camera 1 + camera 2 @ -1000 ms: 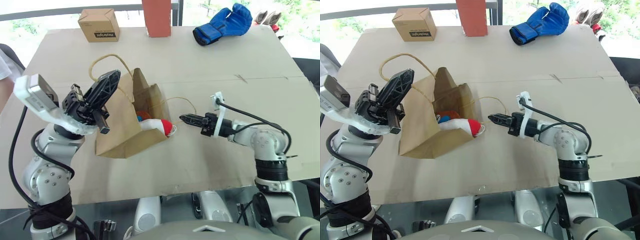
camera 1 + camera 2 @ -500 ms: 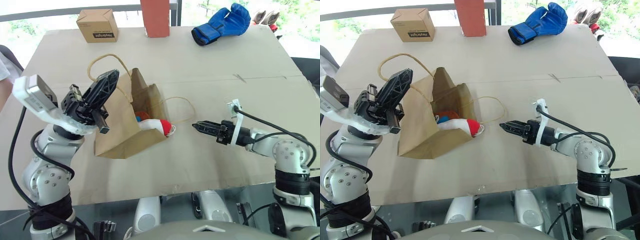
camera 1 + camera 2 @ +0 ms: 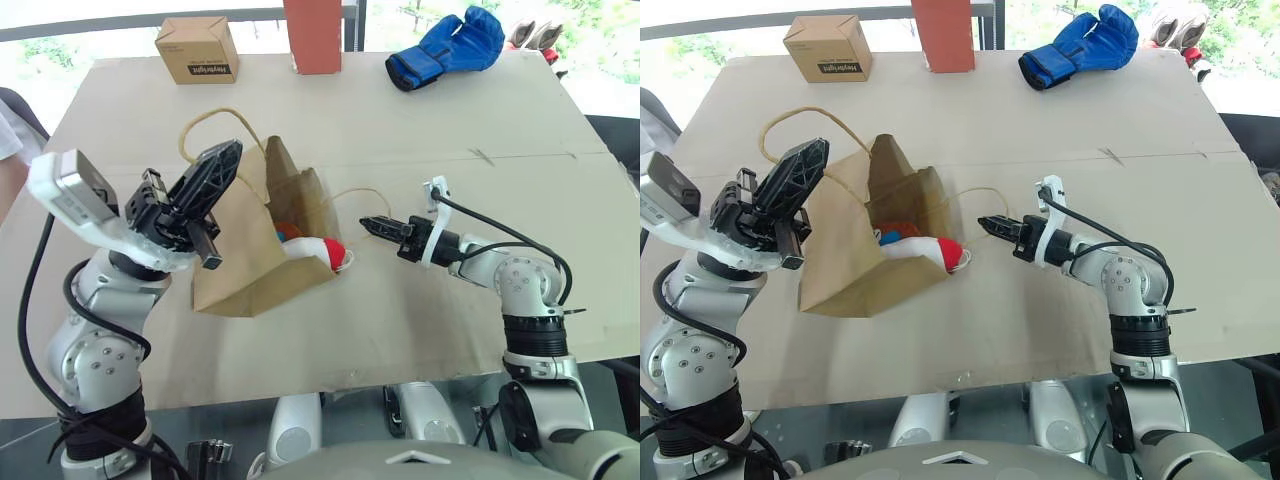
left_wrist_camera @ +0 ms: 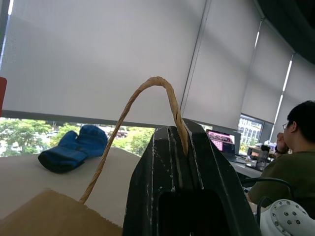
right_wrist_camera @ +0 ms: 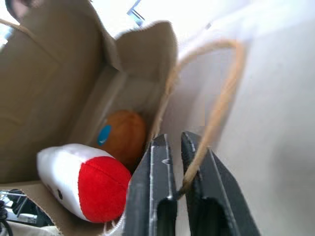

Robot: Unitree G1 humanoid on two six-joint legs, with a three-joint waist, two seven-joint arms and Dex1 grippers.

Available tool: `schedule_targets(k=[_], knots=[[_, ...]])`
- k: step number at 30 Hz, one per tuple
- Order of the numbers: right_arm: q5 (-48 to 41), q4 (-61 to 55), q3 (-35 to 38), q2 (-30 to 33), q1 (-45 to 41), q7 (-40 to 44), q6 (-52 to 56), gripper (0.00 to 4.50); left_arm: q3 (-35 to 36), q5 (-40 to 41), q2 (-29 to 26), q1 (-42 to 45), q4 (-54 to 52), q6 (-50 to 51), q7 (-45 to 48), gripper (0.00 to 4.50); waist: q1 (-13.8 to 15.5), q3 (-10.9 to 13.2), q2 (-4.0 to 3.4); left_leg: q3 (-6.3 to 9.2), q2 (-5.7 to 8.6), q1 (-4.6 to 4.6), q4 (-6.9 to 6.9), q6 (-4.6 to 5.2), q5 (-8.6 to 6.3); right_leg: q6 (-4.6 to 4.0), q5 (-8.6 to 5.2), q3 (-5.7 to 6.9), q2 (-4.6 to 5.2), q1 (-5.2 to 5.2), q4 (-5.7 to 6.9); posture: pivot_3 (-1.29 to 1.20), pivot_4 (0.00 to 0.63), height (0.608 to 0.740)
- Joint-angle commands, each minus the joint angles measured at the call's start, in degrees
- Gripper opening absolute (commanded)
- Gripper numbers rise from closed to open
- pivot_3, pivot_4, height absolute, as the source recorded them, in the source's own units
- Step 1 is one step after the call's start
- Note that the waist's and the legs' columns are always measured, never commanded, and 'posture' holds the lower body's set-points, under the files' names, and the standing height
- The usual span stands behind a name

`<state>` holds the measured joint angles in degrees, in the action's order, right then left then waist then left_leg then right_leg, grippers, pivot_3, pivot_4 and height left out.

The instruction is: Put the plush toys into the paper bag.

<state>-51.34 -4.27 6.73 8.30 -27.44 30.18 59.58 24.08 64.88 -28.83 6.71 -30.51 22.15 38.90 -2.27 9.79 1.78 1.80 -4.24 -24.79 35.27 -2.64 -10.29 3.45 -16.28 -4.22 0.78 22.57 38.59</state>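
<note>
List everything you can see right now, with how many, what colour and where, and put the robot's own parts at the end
paper bag: 1, brown, lying open near the table's front left.
twine handles: 2, tan; one in each gripper.
white plush toy: 1, white with red end, sticking out of the bag's mouth.
brown plush toy: 1, brown with blue mark, deeper inside the bag.
cardboard box: 1, brown, far left of table.
red block: 1, far edge, centre.
glove: 1, blue, far right.
table: 1, tan.
person: 1, green top, seated in the background of the left wrist view.
left gripper: shut on a handle.
right gripper: shut on the other handle.
</note>
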Motion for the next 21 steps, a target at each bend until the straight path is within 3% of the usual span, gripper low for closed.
schedule_targets(k=[1,5,9,12,15,18,21], knots=[[-15.22,-9.41,6.03,-0.32,-3.17,0.32,2.93,0.06,0.22,1.85,-0.09,3.07,-1.93,-0.10,-4.10,0.00,0.04,0.00,0.00,0.01,0.00,0.01,0.00,0.00,0.00,0.00,0.00,0.01,0.00,0.00,0.01,0.00,0.150,0.740],[-30.79,-15.38,9.23,1.55,-10.65,-8.90,2.49,0.06,0.94,1.05,-1.31,8.59,2.74,0.51,-7.70,0.00,-0.02,0.03,-0.04,0.02,0.00,0.01,0.02,0.00,0.00,0.01,0.01,0.02,0.00,-0.02,0.03,0.00,0.150,0.740],[-37.17,-18.03,9.82,5.35,-16.04,-18.00,-0.56,0.06,-2.99,-9.90,-4.87,15.13,13.23,1.26,-9.22,0.00,0.12,0.02,-0.03,0.05,0.00,0.04,0.03,0.00,0.01,0.02,-0.01,0.04,-0.04,0.00,0.10,0.00,0.150,0.740],[-31.59,-19.70,6.74,9.67,-12.40,-19.34,-0.26,0.06,-7.32,-15.43,-4.94,18.66,19.44,3.49,-11.47,0.00,0.26,-0.04,0.04,0.07,0.02,0.03,-0.01,0.00,0.00,0.01,-0.01,0.06,-0.02,-0.07,-0.02,0.00,0.150,0.740],[-21.53,-19.95,2.05,12.28,-8.20,-20.34,-2.31,0.06,-12.70,-17.53,-5.37,19.61,22.20,6.42,-5.88,0.00,0.16,-0.07,0.10,0.02,0.03,-0.06,-0.05,0.04,-0.02,0.01,0.01,0.04,0.02,-0.08,-0.22,0.00,0.150,0.740],[-17.36,-19.35,1.09,12.93,-6.70,-20.03,-4.11,0.88,-17.17,-21.49,-6.93,20.09,24.63,6.84,-0.53,0.00,-0.17,-0.03,0.05,-0.02,0.02,-0.24,-0.11,0.08,-0.04,0.01,0.03,-0.02,0.00,0.20,-0.13,0.00,0.150,0.740],[-17.40,-21.22,1.65,14.40,-5.98,-20.06,-3.59,2.13,-13.96,-18.06,-6.39,21.51,26.32,8.95,1.60,0.00,-0.13,-0.02,0.04,0.01,0.01,-0.16,-0.21,0.08,-0.04,-0.02,0.01,0.00,-0.04,0.19,-0.09,0.00,0.150,0.740]])
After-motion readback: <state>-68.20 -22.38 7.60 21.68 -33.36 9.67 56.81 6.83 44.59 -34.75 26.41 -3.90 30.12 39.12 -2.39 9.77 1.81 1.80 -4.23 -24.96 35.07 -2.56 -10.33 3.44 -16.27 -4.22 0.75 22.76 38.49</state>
